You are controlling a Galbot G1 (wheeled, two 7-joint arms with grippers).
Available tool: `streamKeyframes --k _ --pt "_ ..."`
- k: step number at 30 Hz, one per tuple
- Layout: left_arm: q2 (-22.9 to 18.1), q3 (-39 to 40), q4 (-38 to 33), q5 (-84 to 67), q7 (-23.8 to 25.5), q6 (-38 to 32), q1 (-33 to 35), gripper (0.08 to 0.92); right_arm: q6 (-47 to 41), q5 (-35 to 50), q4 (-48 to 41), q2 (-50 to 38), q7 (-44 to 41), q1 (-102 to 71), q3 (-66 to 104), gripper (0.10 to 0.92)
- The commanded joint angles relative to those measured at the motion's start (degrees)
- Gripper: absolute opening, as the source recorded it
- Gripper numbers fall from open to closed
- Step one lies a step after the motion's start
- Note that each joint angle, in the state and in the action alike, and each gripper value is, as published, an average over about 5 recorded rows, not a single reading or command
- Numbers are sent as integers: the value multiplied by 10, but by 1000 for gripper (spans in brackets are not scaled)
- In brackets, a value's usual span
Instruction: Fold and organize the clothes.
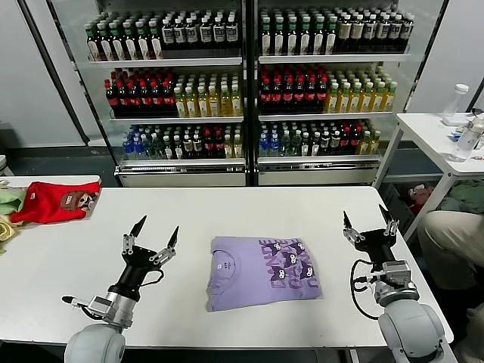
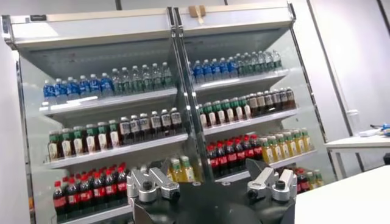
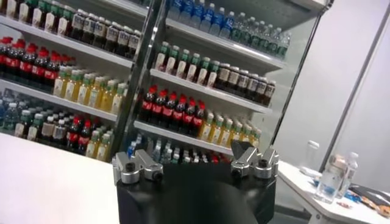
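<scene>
The clothes, a lavender T-shirt (image 1: 261,271), lie folded into a neat rectangle on the white table (image 1: 227,208), dark purple cartoon print facing up on its right half and a small white label at its left. My left gripper (image 1: 155,231) stands open to the left of the shirt, fingertips raised off the table and empty. My right gripper (image 1: 367,219) stands open to the right of the shirt, also raised and empty. Both wrist views look at the drinks shelves, showing only finger bases (image 2: 152,184) (image 3: 139,167); the shirt is out of their view.
A red garment with a brown patch (image 1: 57,202) lies at the table's far left corner beside green and yellow cloths (image 1: 9,203). Drinks coolers (image 1: 246,91) stand behind the table. A second white table with bottles (image 1: 446,132) is at the right, and a seated person's leg (image 1: 454,231).
</scene>
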Motion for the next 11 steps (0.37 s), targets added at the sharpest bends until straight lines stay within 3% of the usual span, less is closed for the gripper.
streamKeyframes --k 1,11 --pt "4 3 23 -2 4 0 -26 823 8 -22 -13 3 -10 13 -1 823" --pt "6 3 24 -3 -8 4 -35 823 26 -48 -35 13 -17 26 -12 823"
